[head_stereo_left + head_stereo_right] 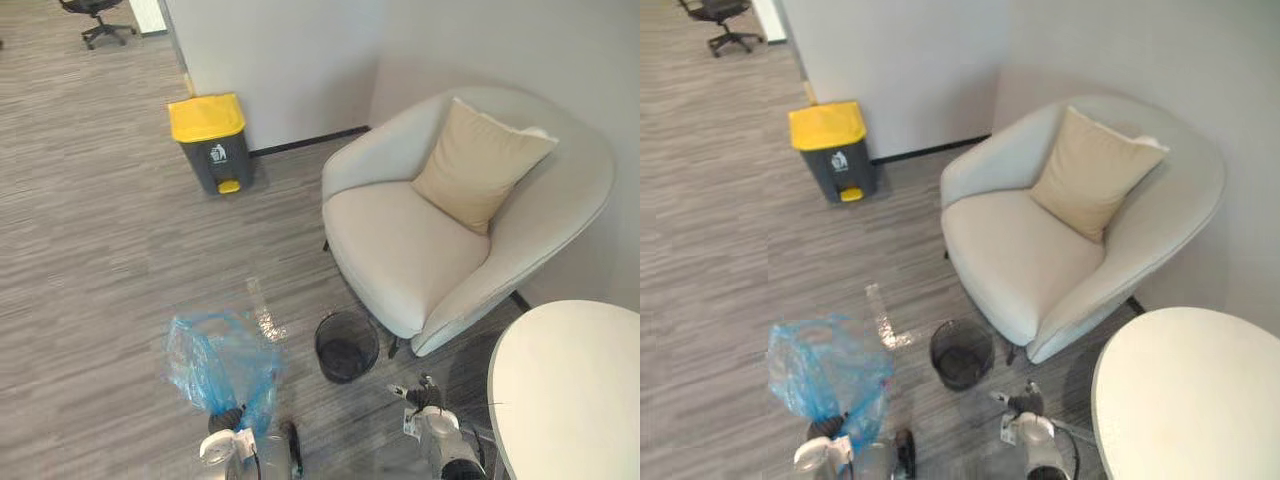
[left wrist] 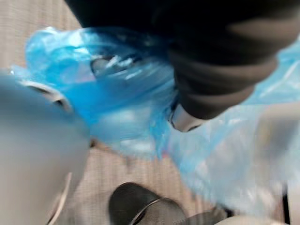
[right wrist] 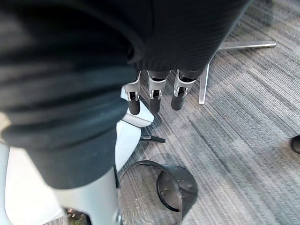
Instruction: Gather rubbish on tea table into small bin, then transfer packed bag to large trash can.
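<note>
The blue rubbish bag [image 1: 218,362] sits at the lower left of the left eye view, bunched up against the left hand [image 1: 226,422]. Plastic crowds round that hand in its wrist view, and the hand clenches the bag. The right hand [image 3: 153,96] hangs relaxed with straight fingers and carries nothing, likely kept clear for balance. The black mesh small bin [image 1: 345,375] stands unlined at lower centre, beside the armchair [image 1: 400,250]. This suggests the bag is already pulled out. The yellow-lidded large trash can [image 1: 210,140] waits well apart at upper left, against the wall. The round tea table [image 1: 570,390] is at lower right.
</note>
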### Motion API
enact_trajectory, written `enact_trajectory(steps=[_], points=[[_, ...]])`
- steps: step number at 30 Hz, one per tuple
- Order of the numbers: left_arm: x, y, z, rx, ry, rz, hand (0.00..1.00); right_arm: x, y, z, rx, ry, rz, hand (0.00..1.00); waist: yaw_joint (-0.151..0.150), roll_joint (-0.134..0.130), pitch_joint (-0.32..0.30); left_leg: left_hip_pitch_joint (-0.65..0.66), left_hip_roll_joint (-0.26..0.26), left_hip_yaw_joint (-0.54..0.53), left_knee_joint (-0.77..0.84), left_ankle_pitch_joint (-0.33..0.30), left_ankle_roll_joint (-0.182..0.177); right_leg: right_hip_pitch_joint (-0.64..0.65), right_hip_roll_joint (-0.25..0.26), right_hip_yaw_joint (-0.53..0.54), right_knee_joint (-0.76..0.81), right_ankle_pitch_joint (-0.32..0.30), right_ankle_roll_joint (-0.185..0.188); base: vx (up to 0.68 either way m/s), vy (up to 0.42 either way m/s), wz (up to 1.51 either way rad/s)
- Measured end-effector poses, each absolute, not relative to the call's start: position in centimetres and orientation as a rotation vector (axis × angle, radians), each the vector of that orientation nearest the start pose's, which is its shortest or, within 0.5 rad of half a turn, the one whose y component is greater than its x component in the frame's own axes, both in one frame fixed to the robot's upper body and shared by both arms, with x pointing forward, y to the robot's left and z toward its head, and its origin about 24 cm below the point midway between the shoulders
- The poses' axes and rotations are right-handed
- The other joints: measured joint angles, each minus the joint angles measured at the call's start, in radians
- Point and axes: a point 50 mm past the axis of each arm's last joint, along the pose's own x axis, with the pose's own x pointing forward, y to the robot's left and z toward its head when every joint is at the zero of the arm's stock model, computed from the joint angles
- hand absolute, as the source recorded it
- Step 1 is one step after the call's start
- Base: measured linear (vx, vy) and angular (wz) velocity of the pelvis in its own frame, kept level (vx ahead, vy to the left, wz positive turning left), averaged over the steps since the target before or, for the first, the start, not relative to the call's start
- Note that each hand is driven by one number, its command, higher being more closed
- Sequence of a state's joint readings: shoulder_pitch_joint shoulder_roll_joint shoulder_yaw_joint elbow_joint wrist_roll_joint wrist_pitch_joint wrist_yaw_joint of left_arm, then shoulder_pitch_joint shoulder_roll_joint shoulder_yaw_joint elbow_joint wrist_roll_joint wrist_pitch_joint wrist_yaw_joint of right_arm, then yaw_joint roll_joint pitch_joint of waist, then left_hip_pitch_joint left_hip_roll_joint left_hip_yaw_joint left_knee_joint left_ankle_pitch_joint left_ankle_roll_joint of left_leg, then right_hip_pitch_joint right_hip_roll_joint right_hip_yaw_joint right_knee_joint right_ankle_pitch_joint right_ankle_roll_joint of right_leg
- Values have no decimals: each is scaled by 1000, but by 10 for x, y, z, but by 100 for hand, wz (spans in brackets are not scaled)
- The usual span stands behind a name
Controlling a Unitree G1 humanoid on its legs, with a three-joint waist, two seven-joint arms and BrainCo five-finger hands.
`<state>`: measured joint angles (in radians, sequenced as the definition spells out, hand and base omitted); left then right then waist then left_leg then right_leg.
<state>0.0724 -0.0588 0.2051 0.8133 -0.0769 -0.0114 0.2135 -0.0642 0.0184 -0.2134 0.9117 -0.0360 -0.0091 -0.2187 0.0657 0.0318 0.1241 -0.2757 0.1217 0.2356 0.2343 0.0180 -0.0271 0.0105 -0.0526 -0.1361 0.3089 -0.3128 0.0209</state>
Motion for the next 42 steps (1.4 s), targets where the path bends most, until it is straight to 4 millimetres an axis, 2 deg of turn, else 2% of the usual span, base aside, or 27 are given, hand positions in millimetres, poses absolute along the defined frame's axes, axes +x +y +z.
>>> enact_trajectory(steps=[2, 4, 6, 8, 10, 11, 12, 13, 14, 16, 18, 21, 23, 26, 30, 31, 32, 33, 34, 36, 37, 38, 40, 41, 42], points=[[137, 176, -138, -123, 895, 433, 100, 167, -178, -133, -10, 878, -363, 0, -7, -10, 7, 27, 16, 48, -83, 16, -17, -20, -1, -42, -5, 22, -28, -295, -165, 54], [135, 175, -139, -123, 903, 434, 100, 166, -184, -133, -22, 880, -385, 0, -8, -5, 4, 42, 34, 85, 0, 8, -13, -46, -9, -71, -2, 47, -54, -219, -88, 28], [134, 175, -140, -122, 906, 433, 100, 165, -187, -133, -18, 882, -401, 0, -10, -11, 6, 78, 24, 85, 70, -53, -11, -54, -27, -84, -3, 64, -54, -154, 2, 37], [133, 172, -142, -119, 928, 420, 100, 161, -192, -135, -14, 897, -422, 0, -13, -10, 4, 125, 24, 114, 100, -120, -27, -69, -52, -138, -31, 103, -53, -161, 74, 59], [132, 169, -145, -97, 954, 391, 100, 152, -199, -139, -3, 932, -459, 0, -31, -8, 1, 193, 14, 152, 59, -147, -36, -65, -79, -186, -64, 130, -26, -132, 137, 87], [130, 165, -147, -87, 969, 370, 100, 147, -204, -140, 8, 941, -487, 0, -38, 7, -8, 253, 2, 165, -63, -139, -56, -66, -78, -203, -92, 150, -8, -100, 180, 79], [127, 165, -149, -79, 981, 363, 100, 146, -207, -141, 11, 944, -498, 0, -43, 21, -16, 278, -16, 157, -157, -127, -57, -67, -71, -205, -113, 170, 5, -71, 215, 50], [126, 170, -149, -54, 989, 362, 100, 144, -204, -142, 29, 952, -504, 0, -43, 7, -18, 288, -40, 150, -225, -82, -44, -65, -75, -205, -155, 207, 12, -68, 212, 22], [124, 179, -149, -17, 991, 361, 100, 142, -198, -144, 43, 963, -496, 0, -42, -9, -17, 295, -58, 148, -256, -66, -33, -52, -75, -202, -196, 233, 24, -83, 223, 13], [119, 187, -151, 26, 1010, 355, 100, 139, -194, -146, 52, 976, -494, 0, -42, -27, -19, 300, -77, 144, -260, -61, -25, -34, -86, -202, -228, 258, 39, -65, 155, 3], [113, 192, -153, 50, 1031, 354, 100, 134, -195, -147, 49, 986, -499, 0, -44, -32, -21, 329, -102, 137, -289, -51, -9, -9, -101, -201, -247, 273, 55, -56, 155, 4], [107, 194, -155, 56, 1051, 356, 100, 135, -195, -147, 50, 984, -497, 0, -43, -32, -21, 347, -125, 133, -332, -33, 14, -10, -112, -196, -249, 282, 65, -50, 107, 1], [104, 196, -156, 58, 1061, 347, 100, 136, -194, -147, 51, 984, -495, 0, -41, -36, -20, 346, -134, 129, -337, -30, 18, -11, -118, -196, -253, 284, 69, -26, 70, 1], [104, 197, -155, 66, 1061, 348, 100, 138, -195, -147, 51, 982, -494, 0, -40, -43, -16, 341, -155, 123, -338, -51, 28, -28, -142, -203, -221, 247, 95, 6, 82, 8], [104, 202, -155, 77, 1057, 356, 100, 134, -198, -148, 57, 996, -513, 0, -41, -74, -15, 336, -216, 71, -326, -100, 63, -67, -244, -219, -56, 142, 164, 104, 99, 41], [107, 201, -154, 76, 1049, 354, 100, 133, -201, -148, 56, 996, -520, 0, -42, -79, -9, 348, -232, 39, -318, -123, 85, -81, -270, -196, 39, 158, 151, 236, 112, 52], [106, 200, -154, 74, 1053, 352, 100, 133, -205, -147, 46, 995, -524, 0, -43, -73, -7, 351, -234, 10, -302, -138, 102, -129, -285, -160, 163, 174, 131, 207, 113, 64], [108, 200, -154, 74, 1052, 350, 100, 130, -203, -149, 50, 1004, -523, 0, -55, -51, -1, 366, -212, -30, -258, -166, 113, -198, -272, -103, 308, 189, 89, 262, 112, 72], [107, 200, -154, 74, 1054, 351, 100, 131, -204, -148, 50, 1001, -522, 0, -65, -30, 5, 370, -172, -53, -219, -198, 116, -226, -215, -71, 326, 127, 83, 287, 107, 66], [107, 205, -154, 85, 1053, 357, 100, 136, -204, -146, 47, 989, -520, 0, -60, -27, 10, 390, -139, -80, -194, -220, 108, -283, -143, -76, 321, 85, 72, 323, 83, 39], [108, 208, -153, 93, 1054, 360, 100, 136, -204, -146, 49, 988, -519, 0, -60, -36, 11, 409, -134, -94, -193, -226, 107, -309, -117, -79, 307, 81, 66, 417, 51, 61], [111, 209, -152, 98, 1048, 360, 100, 133, -205, -147, 48, 993, -524, 0, -67, -47, 15, 443, -133, -125, -197, -239, 97, -346, -75, -81, 264, 86, 60, 469, 3, 70], [114, 207, -152, 90, 1039, 356, 100, 125, -206, -149, 64, 1009, -548, 0, -71, -49, 15, 483, -135, -167, -197, -253, 74, -376, -20, -68, 195, 124, 39, 565, -34, 87], [113, 205, -152, 78, 1041, 362, 100, 121, -208, -150, 74, 1015, -568, 0, -77, -50, 14, 513, -140, -199, -185, -269, 47, -378, 10, -81, 156, 165, -23, 569, -63, 99], [112, 205, -153, 64, 1042, 376, 100, 117, -208, -151, 77, 1024, -572, 0, -81, -61, 6, 527, -153, -214, -164, -278, 31, -374, 20, -96, 127, 211, -52, 723, -101, 97]])
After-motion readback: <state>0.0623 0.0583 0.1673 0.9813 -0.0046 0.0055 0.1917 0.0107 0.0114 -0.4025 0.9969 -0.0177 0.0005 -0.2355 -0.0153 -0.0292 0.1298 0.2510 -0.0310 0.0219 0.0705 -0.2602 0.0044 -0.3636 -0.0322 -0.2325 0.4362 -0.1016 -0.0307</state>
